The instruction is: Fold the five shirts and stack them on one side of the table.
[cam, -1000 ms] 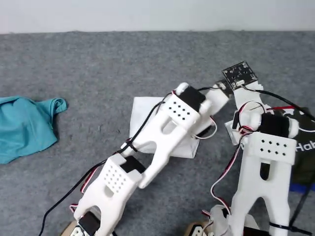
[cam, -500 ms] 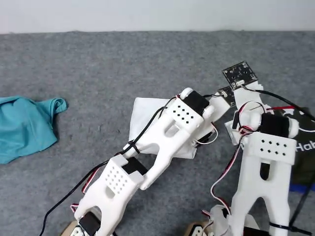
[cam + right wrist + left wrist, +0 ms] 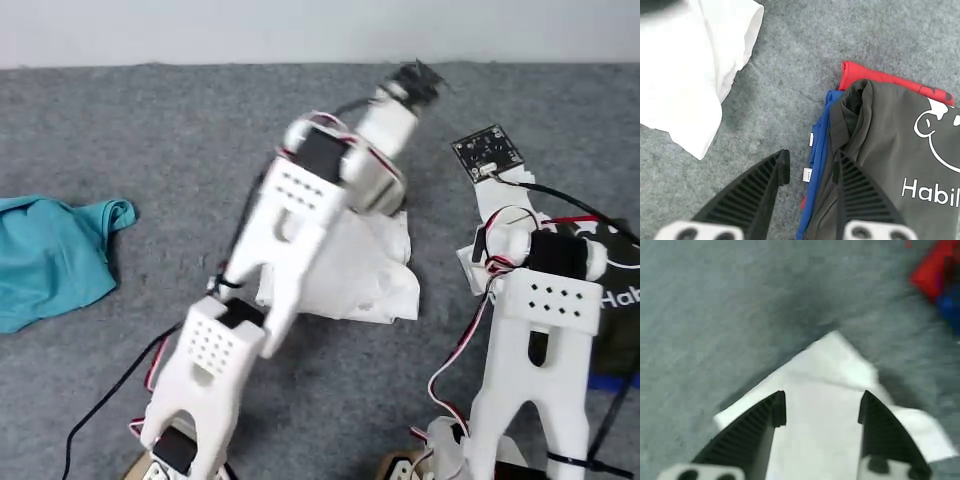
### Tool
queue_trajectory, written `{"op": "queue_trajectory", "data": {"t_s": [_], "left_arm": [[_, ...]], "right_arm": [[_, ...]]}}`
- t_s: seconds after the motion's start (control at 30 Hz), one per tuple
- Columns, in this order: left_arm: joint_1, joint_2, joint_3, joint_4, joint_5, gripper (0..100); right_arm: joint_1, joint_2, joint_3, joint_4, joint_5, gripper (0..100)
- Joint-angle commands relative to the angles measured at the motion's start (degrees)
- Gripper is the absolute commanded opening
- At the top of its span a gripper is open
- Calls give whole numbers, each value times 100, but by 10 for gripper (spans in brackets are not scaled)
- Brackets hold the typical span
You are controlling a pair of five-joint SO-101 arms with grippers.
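Five shirts: one white shirt (image 3: 370, 285), one teal shirt (image 3: 50, 255), three in a stack (image 3: 890, 150); left fingers (image 3: 755, 427) and right fingers (image 3: 755, 192) spread.

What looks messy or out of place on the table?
The white shirt in the middle is rumpled, not folded flat. The teal shirt lies crumpled by itself, on the opposite side from the stack where the dark grey shirt tops the blue shirt and the red shirt.
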Motion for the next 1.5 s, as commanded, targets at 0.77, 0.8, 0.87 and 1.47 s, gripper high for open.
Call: {"op": "queue_trajectory", "data": {"t_s": [0.77, 0.8, 0.87, 1.47], "left_arm": [[-1679, -44, 3134, -1020, 9, 237], [-1679, -44, 3134, -1020, 9, 237], [-1705, -44, 3134, -1020, 0, 237], [-2215, -193, 3090, -765, 44, 236]], "right_arm": [[-4022, -154, 1811, -2782, -624, 155], [-4022, -154, 1952, -3037, -633, 155], [-4022, -154, 2242, -3556, -642, 155], [-3081, 2088, -949, -1253, -2057, 155]]}}
